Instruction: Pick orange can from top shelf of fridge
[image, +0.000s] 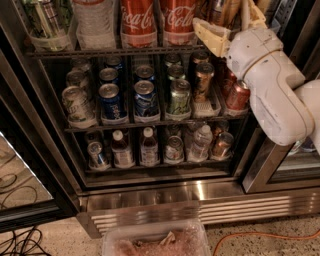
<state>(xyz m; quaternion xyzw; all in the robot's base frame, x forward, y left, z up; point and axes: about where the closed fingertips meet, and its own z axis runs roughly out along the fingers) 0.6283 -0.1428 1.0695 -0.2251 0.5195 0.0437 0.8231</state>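
Note:
The fridge (150, 192) stands open in front of me, with a steel frame and dark racks. On the top shelf (100, 51) stand two red Coca-Cola cans (157, 20), a water bottle and a green can. The orange can (222, 9), gold-copper, stands at the right end of that shelf, cut off by the top edge of the view. My gripper (227, 20), cream-coloured on a white arm (272, 85), reaches in from the right and sits at the orange can, partly covering it.
The middle rack holds blue Pepsi cans (145, 95), green cans, a brown-copper can (204, 80) and a red can (237, 95) close under my arm. Bottles and cans fill the bottom rack. A plastic tub (155, 240) and an orange cable (265, 235) lie on the floor. The glass door (20, 170) stands at the left.

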